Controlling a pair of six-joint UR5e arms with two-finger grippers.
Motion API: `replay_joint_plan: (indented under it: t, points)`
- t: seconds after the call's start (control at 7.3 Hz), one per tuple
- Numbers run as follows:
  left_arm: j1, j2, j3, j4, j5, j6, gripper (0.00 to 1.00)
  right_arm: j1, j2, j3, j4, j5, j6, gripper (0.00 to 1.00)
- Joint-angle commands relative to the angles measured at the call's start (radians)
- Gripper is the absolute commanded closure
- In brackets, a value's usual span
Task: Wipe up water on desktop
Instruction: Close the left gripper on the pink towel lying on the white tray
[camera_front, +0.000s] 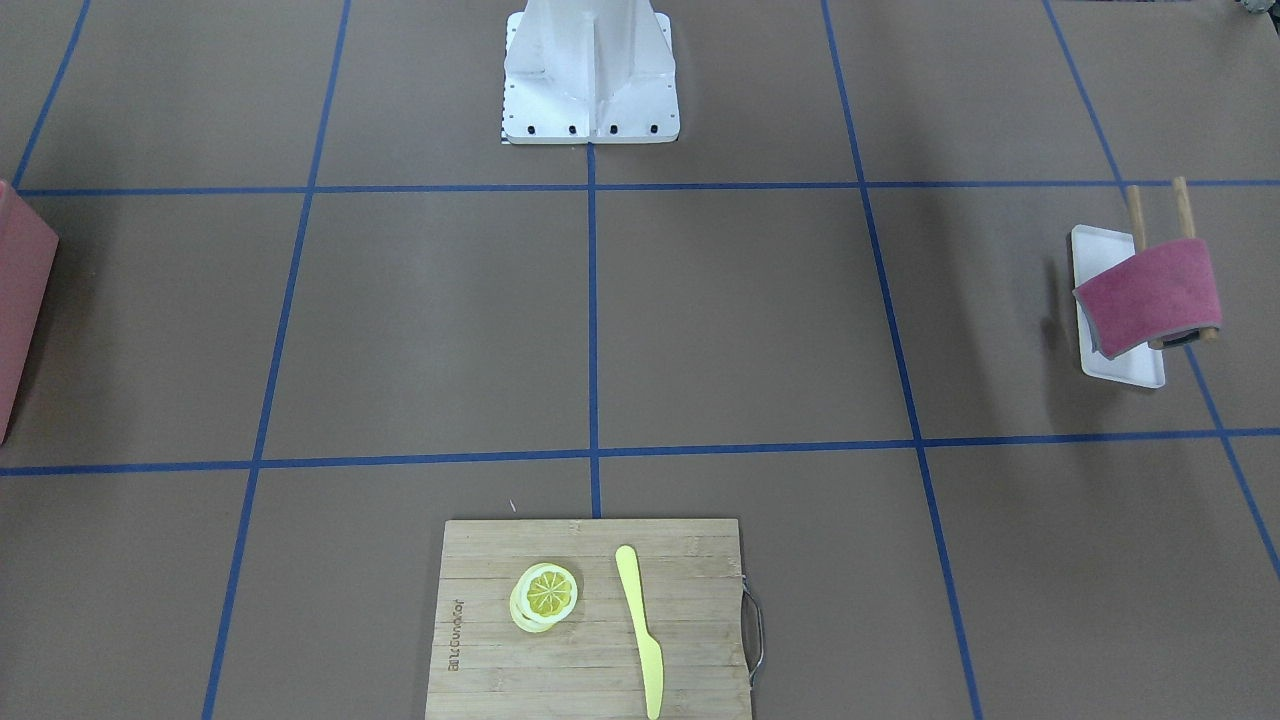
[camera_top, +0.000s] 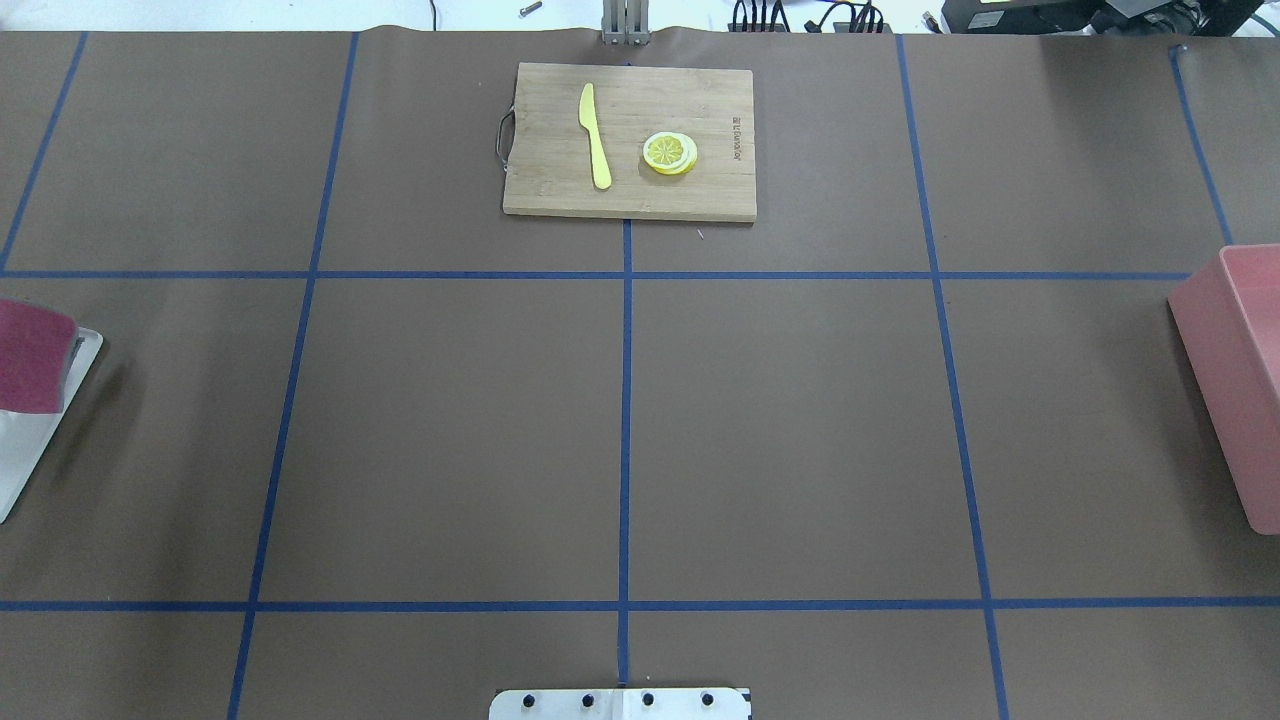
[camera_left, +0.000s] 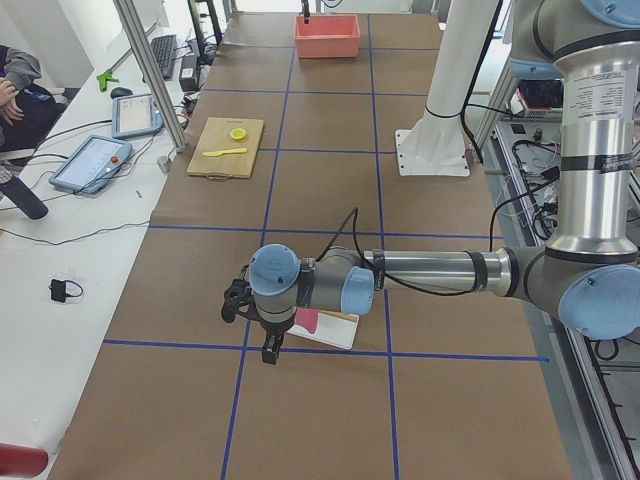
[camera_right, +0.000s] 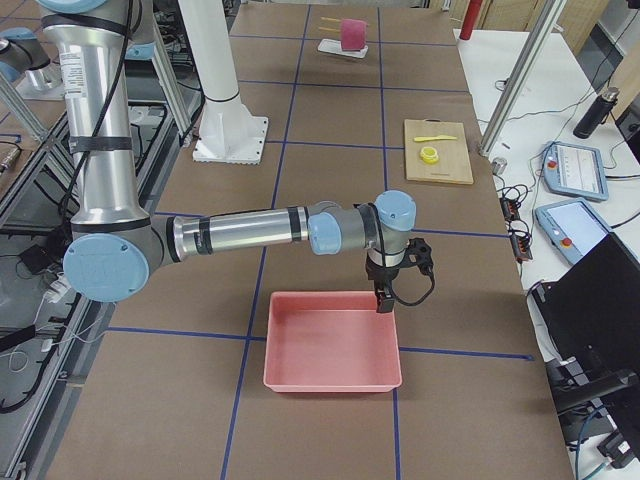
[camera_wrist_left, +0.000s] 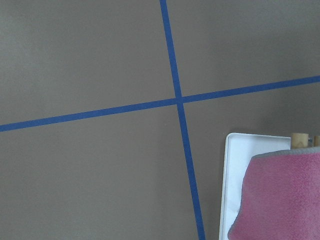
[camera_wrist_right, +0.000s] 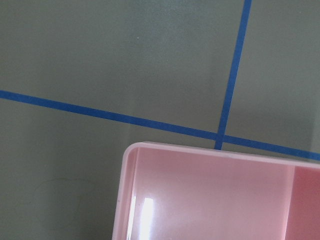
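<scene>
Brown desktop (camera_front: 750, 320), one red towel (camera_front: 1150, 290), one pink bin (camera_right: 333, 345), left gripper (camera_left: 268, 355), right gripper (camera_right: 381, 303), cannot tell either's spread

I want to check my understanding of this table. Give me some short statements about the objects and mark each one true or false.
1. The pink bin stands on the desktop. True.
2. The lemon slices sit in the pink bin. False: they lie on the cutting board.
3. The yellow knife lies beside the lemon slices on the cutting board. True.
4. The dark pink towel lies flat on the desktop. False: it hangs over a wooden rack on a white tray.
</scene>
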Motion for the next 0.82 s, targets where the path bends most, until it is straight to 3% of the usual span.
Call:
replay_joint_plan:
  t: [0.0, 0.41, 0.69]
  points:
    - [0.000, -0.001, -0.001, 0.000, 0.000, 0.000, 0.02, -0.002, -0.001, 0.004, -0.002, 0.000, 0.002, 0.00]
    - [0.002, -0.003, -0.036, -0.017, 0.001, 0.002, 0.02, -0.003, 0.008, 0.067, 0.000, 0.003, 0.002, 0.00]
    - [-0.024, -0.006, -0.036, -0.144, 0.002, -0.006, 0.02, -0.002, 0.018, 0.180, 0.000, -0.005, 0.012, 0.00]
